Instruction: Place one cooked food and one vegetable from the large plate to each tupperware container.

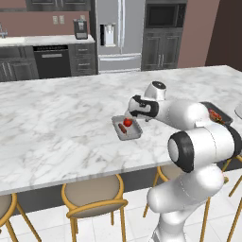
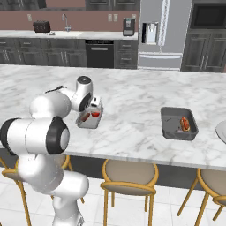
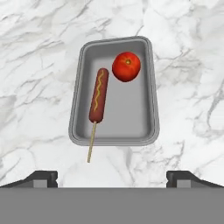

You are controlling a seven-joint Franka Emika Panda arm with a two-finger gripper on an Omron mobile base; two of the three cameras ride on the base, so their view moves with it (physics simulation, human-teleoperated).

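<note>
Two foods fill our near tub (image 3: 148,109): corn dog (image 3: 98,95), tomato (image 3: 126,66) at its 1 o'clock; our gripper (image 3: 112,178) hangs spread, empty.

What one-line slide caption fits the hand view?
Open hand above a grey tub holding a corn dog and tomato on marble counter.

The arm (image 1: 198,142) is glossy white, built of fat rounded segments like swollen tubes. Dark charcoal bands ring its joints; the largest is a black collar at 3 o'clock in the left base view, around a round white end cap. A smaller white cap with a grey disc tops the wrist. The hand is white. The gripper (image 3: 112,177) has two small dark grey, blocky fingertips (image 3: 41,177) with flat tops.
</note>
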